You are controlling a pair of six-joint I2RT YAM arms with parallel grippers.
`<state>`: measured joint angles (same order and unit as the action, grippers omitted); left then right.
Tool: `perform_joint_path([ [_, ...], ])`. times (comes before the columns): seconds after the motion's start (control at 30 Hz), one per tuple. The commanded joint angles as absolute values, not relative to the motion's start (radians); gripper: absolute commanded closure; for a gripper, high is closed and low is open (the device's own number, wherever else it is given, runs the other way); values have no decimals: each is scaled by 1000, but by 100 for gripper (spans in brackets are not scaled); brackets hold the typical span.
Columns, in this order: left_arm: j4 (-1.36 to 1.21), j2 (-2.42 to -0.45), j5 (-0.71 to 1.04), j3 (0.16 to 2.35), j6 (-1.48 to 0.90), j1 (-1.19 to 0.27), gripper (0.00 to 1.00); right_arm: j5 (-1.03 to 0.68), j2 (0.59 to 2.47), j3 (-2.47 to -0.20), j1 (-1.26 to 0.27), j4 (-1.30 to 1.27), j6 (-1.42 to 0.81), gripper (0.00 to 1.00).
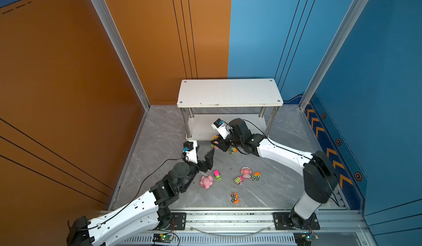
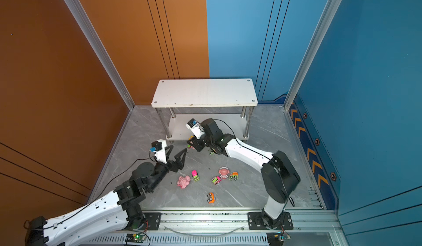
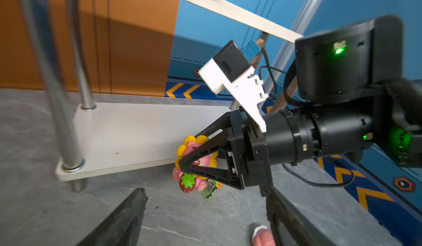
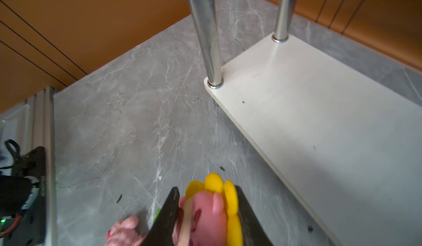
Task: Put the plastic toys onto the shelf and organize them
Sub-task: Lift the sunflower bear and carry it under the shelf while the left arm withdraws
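A: Where does the shelf stand?

B: In both top views the shelf (image 1: pixel 229 93) is at 12 o'clock on the grey floor (image 1: pixel 280 187), against the back wall.

A: And the right gripper, what has it got?

B: The right gripper (image 4: pixel 205 193) is clamped on a flower-headed figurine (image 4: pixel 203 210), pink with yellow petals, with one finger on each side of the head. The left wrist view shows the figurine just off the front edge of the lower board (image 3: pixel 137 130), not on it. Whether its feet touch the floor I cannot tell.

A: The left gripper?

B: The left gripper (image 2: pixel 176 150) has its jaws spread wide with nothing between them. It hangs over the floor at 8 o'clock from the right one, near it.

A: And everything else?

B: All on the floor.
- A green car (image 1: pixel 232 150) lies at 4 o'clock from the right gripper, partly under that arm.
- Further toward 6 o'clock is a fallen pink figurine (image 1: pixel 206 181), with a pink-and-green truck (image 1: pixel 217 175) just beside it at 2 o'clock.
- A round-headed figurine (image 1: pixel 246 172) has a green-and-pink car (image 1: pixel 238 180) just beside it at 7 o'clock and an orange-and-green car (image 1: pixel 256 176) at 4 o'clock.
- An orange car (image 1: pixel 235 197) lies alone at 6 o'clock from that group, toward the metal rail (image 1: pixel 228 215).
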<state>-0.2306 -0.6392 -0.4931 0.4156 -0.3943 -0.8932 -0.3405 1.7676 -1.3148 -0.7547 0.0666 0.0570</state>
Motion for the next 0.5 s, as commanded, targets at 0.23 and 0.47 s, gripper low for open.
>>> perform_joint_path([
  [0.23, 126, -295, -579, 331, -499, -723, 23, -420, 1994, -1559, -778, 84, 482, 100],
  [0.47, 173, -302, -543, 351, -504, -653, 23, -536, 2153, -1765, -750, 218, 596, 100],
])
